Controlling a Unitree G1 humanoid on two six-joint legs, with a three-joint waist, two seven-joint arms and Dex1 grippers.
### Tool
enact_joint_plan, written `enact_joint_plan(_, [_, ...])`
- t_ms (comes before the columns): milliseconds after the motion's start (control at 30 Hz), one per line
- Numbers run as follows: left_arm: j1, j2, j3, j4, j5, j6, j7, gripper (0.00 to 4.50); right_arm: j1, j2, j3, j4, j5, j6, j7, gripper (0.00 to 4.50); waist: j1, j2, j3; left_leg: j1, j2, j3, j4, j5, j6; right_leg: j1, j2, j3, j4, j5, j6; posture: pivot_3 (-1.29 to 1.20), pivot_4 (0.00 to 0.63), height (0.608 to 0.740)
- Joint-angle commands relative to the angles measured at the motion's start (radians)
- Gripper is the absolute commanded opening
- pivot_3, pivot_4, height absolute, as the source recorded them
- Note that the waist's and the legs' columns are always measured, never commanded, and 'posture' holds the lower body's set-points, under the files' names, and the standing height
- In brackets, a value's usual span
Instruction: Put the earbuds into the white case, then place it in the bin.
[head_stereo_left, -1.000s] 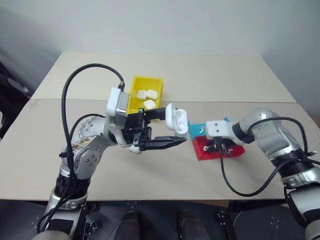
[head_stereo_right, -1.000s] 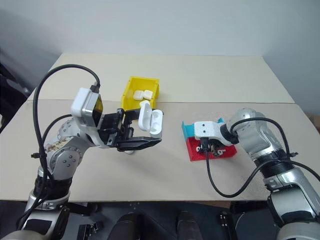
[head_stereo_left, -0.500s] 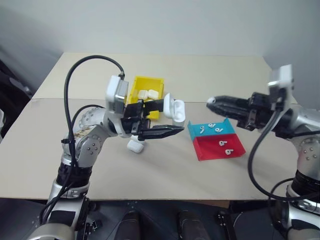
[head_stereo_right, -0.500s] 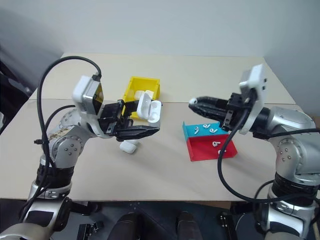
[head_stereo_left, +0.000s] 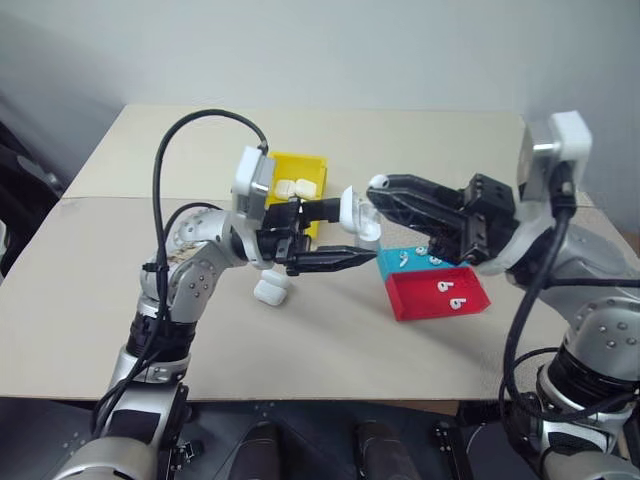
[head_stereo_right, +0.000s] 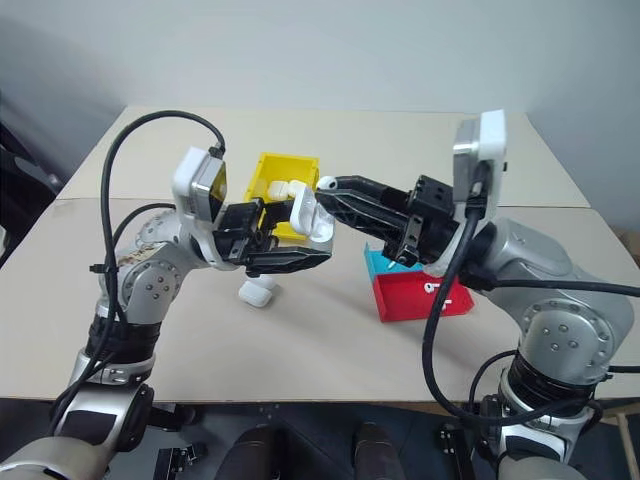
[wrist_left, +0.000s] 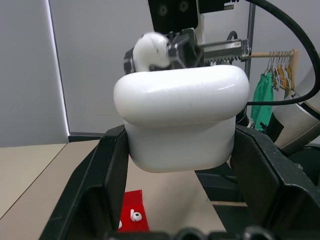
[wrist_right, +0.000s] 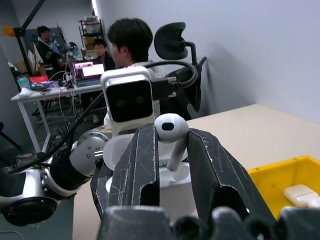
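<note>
The case (head_stereo_right: 310, 215) is being clamped open-lidded in the left gripper (head_stereo_right: 300, 240), above the table just beside the bin (head_stereo_right: 282, 180), so an earbud (wrist_right: 171, 131) pinched by the right gripper (head_stereo_right: 330, 190) can be dropped in.

The left claw (head_stereo_left: 335, 232) is raised over the middle of the surface (head_stereo_left: 420, 150) with the case (head_stereo_left: 355, 213) between its fingers. The right claw (head_stereo_left: 377, 186) reaches in from the right, just above that case, pinching an earbud (wrist_right: 171, 128) at its tips. The bin (head_stereo_left: 300, 164) lies behind them with cases (head_stereo_left: 294, 187) in it. Another case (head_stereo_left: 270, 291) lies on the surface below the left claw. To the right sit two adjoining trays (head_stereo_left: 440, 297), each holding earbuds (head_stereo_left: 447, 288).
</note>
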Motion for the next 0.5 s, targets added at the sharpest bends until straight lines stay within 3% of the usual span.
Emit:
enact_joint_plan(33, [-0.015,0.002,0.015,-0.032,-0.005,0.0,-0.004,2.79,0.001,-0.027,0.013,-0.006,0.021,-0.053,-0.006,0.65,0.0,0.0,0.0,0.0,0.0,0.0,0.0,0.0,0.0,0.0,0.0,0.0,0.0,0.0,0.0,0.0,0.15,0.74])
enact_joint_plan(500, [0.01,-0.002,0.025,-0.062,0.001,-0.016,0.006,2.79,0.009,-0.128,0.095,0.047,-0.023,-0.128,0.017,0.65,0.0,0.0,0.0,0.0,0.0,0.0,0.0,0.0,0.0,0.0,0.0,0.0,0.0,0.0,0.0,0.0,0.15,0.74])
